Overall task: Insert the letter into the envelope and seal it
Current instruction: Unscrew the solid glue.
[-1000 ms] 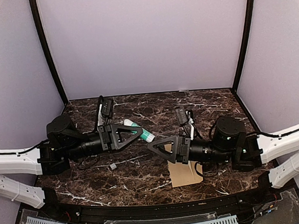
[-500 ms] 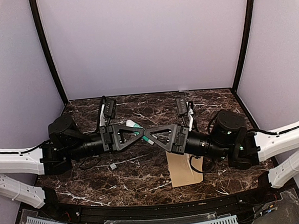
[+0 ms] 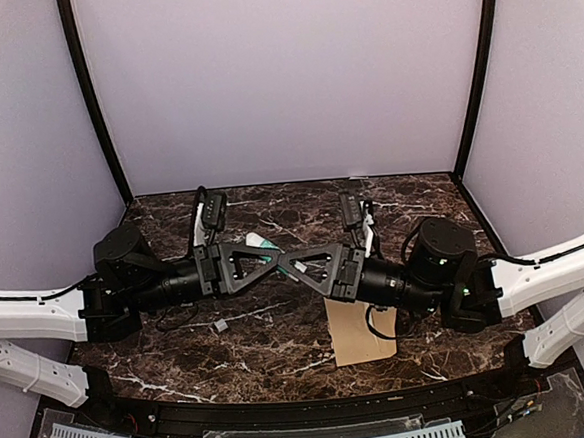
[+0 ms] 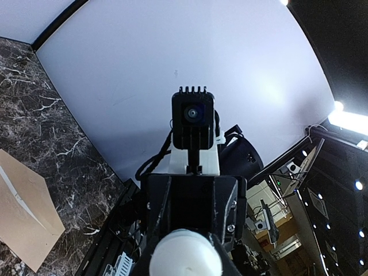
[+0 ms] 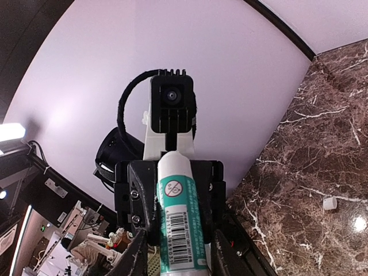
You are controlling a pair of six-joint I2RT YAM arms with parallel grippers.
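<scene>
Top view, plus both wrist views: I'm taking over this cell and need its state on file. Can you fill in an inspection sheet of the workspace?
Surface: dark marbled table.
Job's things: envelope lies flat, partly under the right arm; letter not seen.
Clutter: glue stick in the air between the arms; small white piece on the table.
Grippers: left gripper shut on the glue stick; right gripper has its fingers on either side of the stick, contact unclear.
Cables: black cable loops over the envelope.
Surroundings: plain pale walls; room with ceiling lights and equipment seen beyond.
</scene>
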